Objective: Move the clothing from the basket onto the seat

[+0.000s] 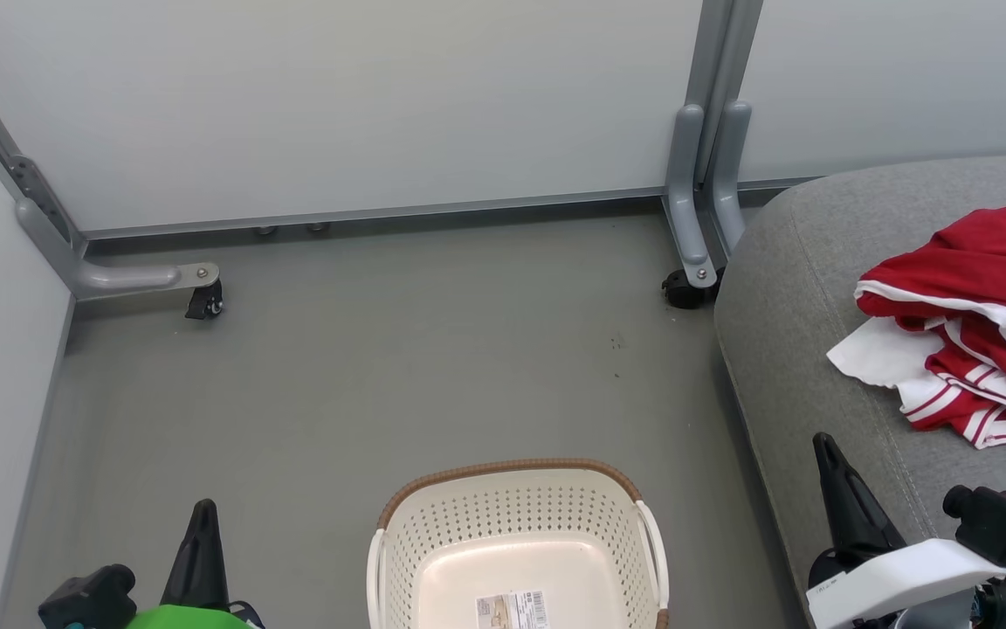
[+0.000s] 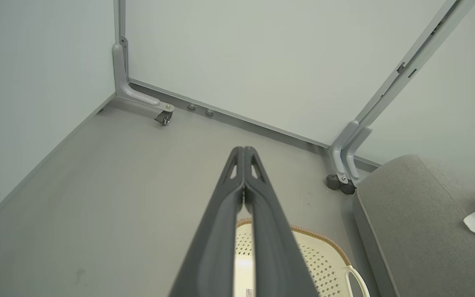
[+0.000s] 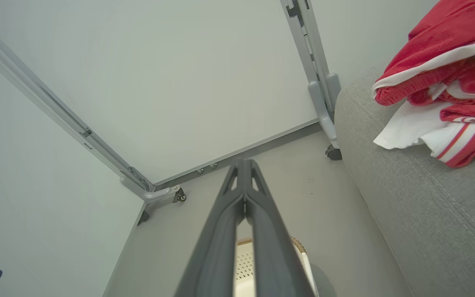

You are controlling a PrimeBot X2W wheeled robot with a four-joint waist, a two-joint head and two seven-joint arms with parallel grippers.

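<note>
The red and white clothing (image 1: 974,323) lies heaped on the grey seat (image 1: 809,288) at the right; the right wrist view has it at the clothing (image 3: 439,90) on the seat (image 3: 419,214). The cream basket (image 1: 516,546) stands on the floor at bottom centre, with nothing inside but its label sticker. My left gripper (image 1: 203,509) is at the lower left, left of the basket, shut and holding nothing, its tips together (image 2: 243,149). My right gripper (image 1: 822,441) is over the seat's front edge, below the clothing and apart from it, shut on nothing (image 3: 244,161).
Grey floor (image 1: 398,367) spreads between white partition walls. A partition foot with a caster (image 1: 204,301) stands at the back left. Another caster foot (image 1: 686,288) stands beside the seat's far corner. The seat (image 2: 419,222) and basket rim (image 2: 320,235) also appear in the left wrist view.
</note>
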